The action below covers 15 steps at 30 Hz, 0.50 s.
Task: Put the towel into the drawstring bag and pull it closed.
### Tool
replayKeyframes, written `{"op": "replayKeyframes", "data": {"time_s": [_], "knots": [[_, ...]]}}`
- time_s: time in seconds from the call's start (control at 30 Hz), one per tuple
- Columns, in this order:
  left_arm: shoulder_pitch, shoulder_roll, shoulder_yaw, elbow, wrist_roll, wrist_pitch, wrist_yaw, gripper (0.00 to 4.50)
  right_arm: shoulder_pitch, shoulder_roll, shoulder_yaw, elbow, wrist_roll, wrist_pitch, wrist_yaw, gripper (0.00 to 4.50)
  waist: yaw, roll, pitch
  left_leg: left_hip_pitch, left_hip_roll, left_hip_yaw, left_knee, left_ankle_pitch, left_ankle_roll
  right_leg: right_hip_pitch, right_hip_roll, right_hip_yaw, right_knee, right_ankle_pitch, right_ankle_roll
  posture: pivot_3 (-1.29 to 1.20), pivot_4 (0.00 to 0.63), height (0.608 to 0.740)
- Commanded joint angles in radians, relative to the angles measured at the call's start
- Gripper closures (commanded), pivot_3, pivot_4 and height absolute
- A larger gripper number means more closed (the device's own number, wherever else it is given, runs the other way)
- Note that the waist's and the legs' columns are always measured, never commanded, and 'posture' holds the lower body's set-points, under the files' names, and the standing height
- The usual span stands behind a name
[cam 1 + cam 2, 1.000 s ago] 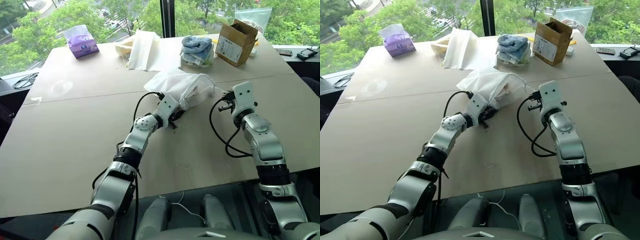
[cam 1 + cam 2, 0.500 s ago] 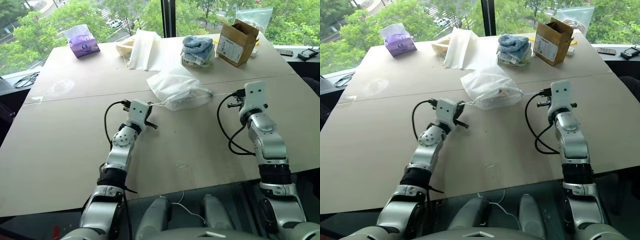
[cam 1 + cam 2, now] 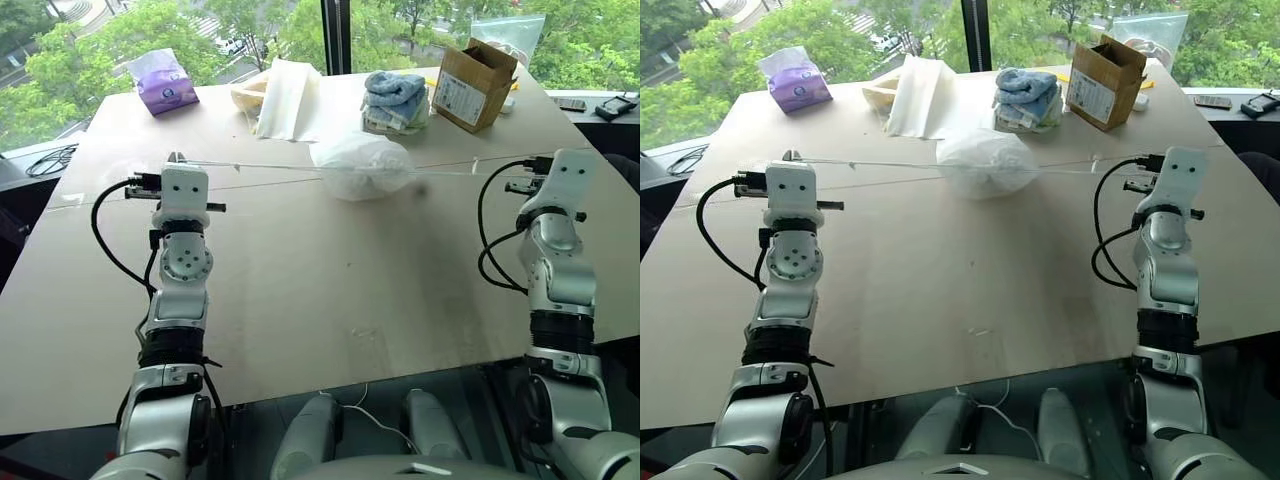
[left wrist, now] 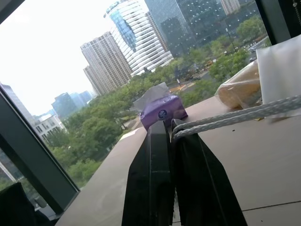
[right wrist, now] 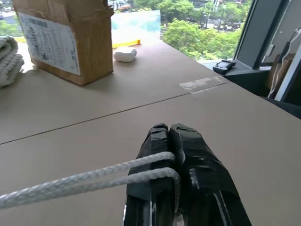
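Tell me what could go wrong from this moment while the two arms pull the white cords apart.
1. The left tool and the right tool each pinch a white cord only at the fingertips; a cord may slip out.
2. The cords look stretched tight and the white fabric drawstring bag is already bunched into a ball, so further pulling may strain the cords or the bag's mouth.
3. An uneven pull may drag the bag towards the blue and white towel stack.

Arms spread wide, both claws clamped.
The left claw (image 4: 170,129) sits mid-left of frame, the right claw (image 5: 169,132) mid-right, each pinching a cord.
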Motion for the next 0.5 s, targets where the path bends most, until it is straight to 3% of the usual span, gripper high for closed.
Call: {"op": "replayKeyframes", "data": {"time_s": [0.03,0.3,0.4,0.5], "knots": [[0.006,0.055,0.176,0.007,-0.032,0.085,0.132,4.47,0.004,-0.029,-0.188,-0.011,0.006,0.01,-0.162,4.5,0.0,0.0,0.0,0.0,0.0,0.0,0.0,0.0,0.0,0.0,0.0,0.0,0.0,0.0,0.0,0.0,0.15,0.74],[0.01,0.048,0.198,0.006,-0.039,0.144,0.22,4.47,0.016,-0.008,-0.261,-0.029,0.074,0.023,-0.32,4.5,0.0,0.0,0.0,0.0,0.0,0.001,0.0,0.0,0.0,0.0,0.0,0.001,0.0,0.0,0.0,0.0,0.15,0.74],[0.004,0.046,0.165,0.018,-0.073,0.106,0.154,4.47,0.001,-0.024,-0.197,0.002,0.15,0.048,-0.2,4.5,-0.001,0.0,0.0,0.0,0.0,0.001,0.0,0.0,0.0,0.0,0.0,0.001,0.0,0.0,0.0,0.0,0.15,0.74],[-0.019,-0.005,0.075,0.043,-0.238,0.02,-0.149,4.47,-0.001,-0.034,-0.054,-0.004,0.27,0.104,0.096,4.5,0.0,0.0,0.0,0.0,0.0,0.001,0.0,0.0,0.0,0.0,0.0,0.001,0.0,0.0,0.0,0.0,0.15,0.74]]}}
